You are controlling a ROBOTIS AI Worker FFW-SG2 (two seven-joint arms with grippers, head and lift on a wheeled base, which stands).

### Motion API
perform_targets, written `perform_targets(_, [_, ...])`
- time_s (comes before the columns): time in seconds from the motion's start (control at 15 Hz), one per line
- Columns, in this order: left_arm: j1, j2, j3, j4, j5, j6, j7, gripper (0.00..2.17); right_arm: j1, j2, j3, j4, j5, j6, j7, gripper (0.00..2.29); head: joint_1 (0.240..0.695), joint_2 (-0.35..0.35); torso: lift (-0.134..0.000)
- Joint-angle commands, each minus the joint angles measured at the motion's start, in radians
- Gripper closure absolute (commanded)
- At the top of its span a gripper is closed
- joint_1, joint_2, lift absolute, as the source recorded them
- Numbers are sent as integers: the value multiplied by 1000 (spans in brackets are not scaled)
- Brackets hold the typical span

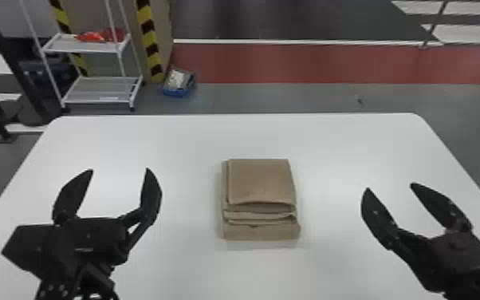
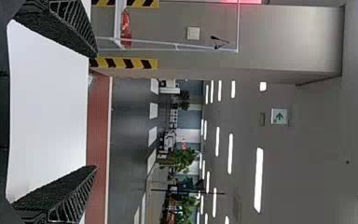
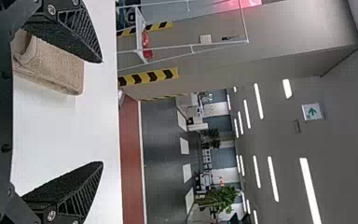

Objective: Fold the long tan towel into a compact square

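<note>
- A white rack (image 1: 95,91) stands beyond the white worktop (image 1: 331,139).
- The tan towel (image 1: 261,181) lies mid-worktop, folded into a layered block.
- Left gripper (image 1: 119,170): jaws apart, empty.
- Right gripper (image 1: 390,186): jaws apart, empty.

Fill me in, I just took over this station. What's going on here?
Nothing is being handled right now. The tan towel sits near the middle of the white table, folded into a compact, squarish stack with its layers showing on the side nearest the robot. The left pincer and the right pincer are both open and empty, one on each side of it, touching neither towel nor each other. The folding looks finished, or close to it.
</note>
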Motion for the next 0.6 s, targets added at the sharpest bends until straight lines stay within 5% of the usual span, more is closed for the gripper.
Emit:
perform_targets(0.0, [0, 0, 1, 0, 0, 0, 0, 26, 0, 1, 1, 0, -1, 3, 0, 110, 695, -10, -123])
perform_targets(0.53, [2, 0, 1, -2, -2, 0, 0, 26, -3, 1, 1, 3, -3, 3, 5, 113, 695, -8, -123])
